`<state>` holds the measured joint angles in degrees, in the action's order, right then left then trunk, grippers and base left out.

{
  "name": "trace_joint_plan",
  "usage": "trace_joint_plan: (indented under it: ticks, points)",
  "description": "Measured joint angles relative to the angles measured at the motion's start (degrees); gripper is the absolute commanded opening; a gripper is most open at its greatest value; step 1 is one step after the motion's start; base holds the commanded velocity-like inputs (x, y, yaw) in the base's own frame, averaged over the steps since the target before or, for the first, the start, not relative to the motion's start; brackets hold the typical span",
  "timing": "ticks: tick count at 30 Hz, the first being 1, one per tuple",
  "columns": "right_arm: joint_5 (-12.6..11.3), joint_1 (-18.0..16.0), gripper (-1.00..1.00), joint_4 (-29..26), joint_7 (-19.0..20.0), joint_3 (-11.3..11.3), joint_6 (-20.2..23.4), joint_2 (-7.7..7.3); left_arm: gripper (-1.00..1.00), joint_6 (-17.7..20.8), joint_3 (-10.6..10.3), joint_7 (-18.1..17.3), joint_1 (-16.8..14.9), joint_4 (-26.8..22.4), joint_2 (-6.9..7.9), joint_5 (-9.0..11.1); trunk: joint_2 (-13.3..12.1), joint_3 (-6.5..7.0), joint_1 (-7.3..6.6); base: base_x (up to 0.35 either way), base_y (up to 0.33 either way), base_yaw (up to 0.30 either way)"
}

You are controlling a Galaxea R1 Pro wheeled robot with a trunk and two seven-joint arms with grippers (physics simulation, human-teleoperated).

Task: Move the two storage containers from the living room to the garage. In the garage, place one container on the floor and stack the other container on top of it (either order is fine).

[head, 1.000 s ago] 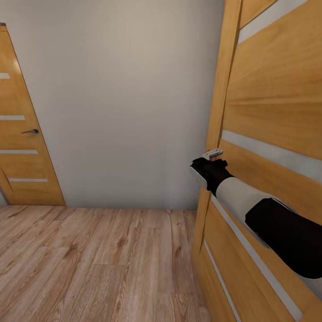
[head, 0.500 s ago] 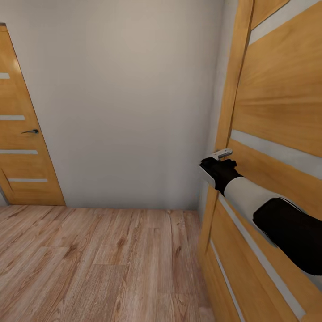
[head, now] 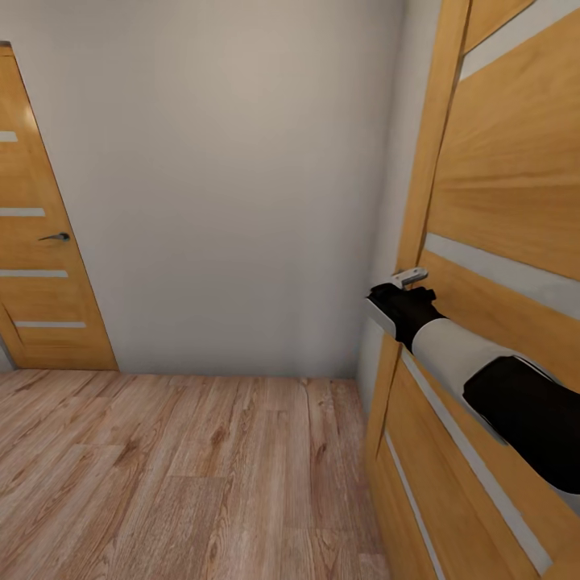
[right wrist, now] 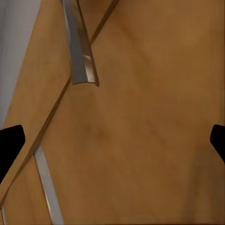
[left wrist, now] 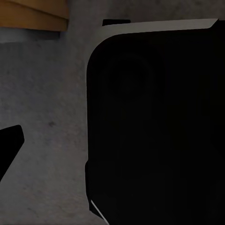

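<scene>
No readable text, label or number anywhere — plain surfaces.

Plain grey-white wall (head: 234, 177) filling the centre of the frame. Light wood plank floor (head: 177, 475) lying along the bottom. Wooden door (head: 40, 266) standing far left, another door (head: 499, 193) looming close at right.

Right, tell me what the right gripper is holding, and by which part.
Nothing. The right gripper is open, facing the wooden door; the metal door handle lies ahead, not between its fingers.
</scene>
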<state>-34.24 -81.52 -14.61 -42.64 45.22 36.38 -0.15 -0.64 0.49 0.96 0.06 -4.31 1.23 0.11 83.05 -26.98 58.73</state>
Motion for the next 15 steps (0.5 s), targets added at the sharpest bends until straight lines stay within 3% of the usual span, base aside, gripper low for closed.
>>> trace_joint_plan:
  ticks: [6, 15]
  points:
    - [-0.13, 0.0, 1.0, -0.23, 0.04, -0.17, -0.18, -1.09, 1.0, 0.0, -0.01, 0.0, 0.0, 0.0, 0.0, -0.03, 0.0, -0.01, 0.0, 0.0, 0.0, 0.0]
    - [-0.03, 0.0, 1.0, -0.34, 0.05, -0.34, 0.01, -1.1, 1.0, 0.0, 0.0, 0.0, 0.0, 0.0, 0.0, -0.03, 0.0, 0.0, 0.0, 0.0, 0.0, 0.0]
